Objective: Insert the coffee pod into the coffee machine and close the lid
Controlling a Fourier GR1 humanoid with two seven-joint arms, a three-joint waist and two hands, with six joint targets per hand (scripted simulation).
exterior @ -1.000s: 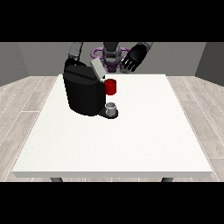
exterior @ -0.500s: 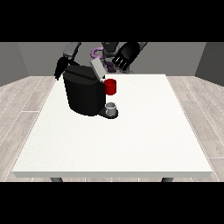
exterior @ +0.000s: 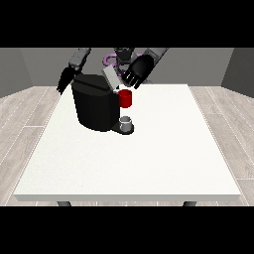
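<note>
Coffee machine (exterior: pixel 95 106) at the tabletop's (exterior: pixel 149 158) far left, its stiff hinged lid (exterior: pixel 110 78) raised beside the open-fingered robot hand (exterior: pixel 139 71) at the view's right; best pressed near its free edge; pod unseen.

The coffee machine (exterior: pixel 94 106) stands on the surface (exterior: pixel 149 154), toward its far left part. Its lid (exterior: pixel 111 78) stands tilted up at the machine's top right. The hand at the view's right (exterior: pixel 138 71) hangs above the surface, its fingers (exterior: pixel 130 81) just right of the lid and just above the cup (exterior: pixel 125 98) at the machine's right side. A second, smaller cup (exterior: pixel 126 122) sits on the machine's base below those fingers, nearer the camera. The hand at the view's left (exterior: pixel 65 80) hangs just left of the machine's top, behind its far left corner.
</note>
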